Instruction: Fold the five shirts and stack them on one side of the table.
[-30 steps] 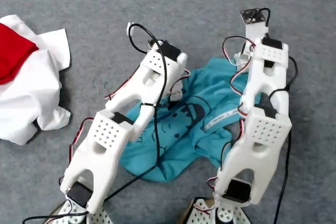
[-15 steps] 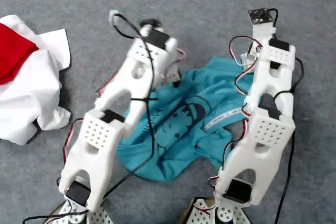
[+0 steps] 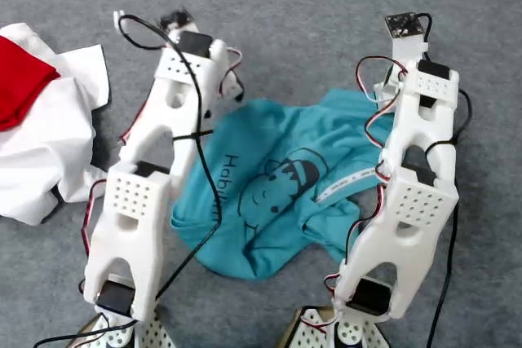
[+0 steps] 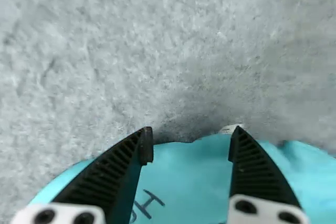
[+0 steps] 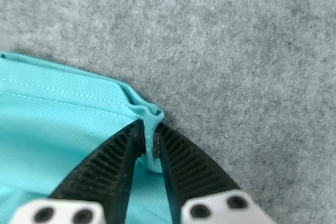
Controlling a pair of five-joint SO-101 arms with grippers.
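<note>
Teal shirt (image 3: 269, 193) lies crumpled at centre of grey table (image 3: 326, 30), between arms. Right gripper (image 5: 149, 129) clenched on shirt's corner fold at its 2 o'clock edge. Left gripper (image 4: 191, 136) released, jaws wide apart over shirt's 11 o'clock edge, grasping nothing. White shirt (image 3: 49, 144) with red shirt (image 3: 20, 87) on top at table's 9 o'clock side

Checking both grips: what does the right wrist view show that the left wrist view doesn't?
Right wrist, not left: the right gripper shut on a bunched corner of the teal shirt. Left wrist, not right: the left gripper open at the shirt's edge, dark lettering on the fabric. Both: teal fabric lying on the grey table.
</note>
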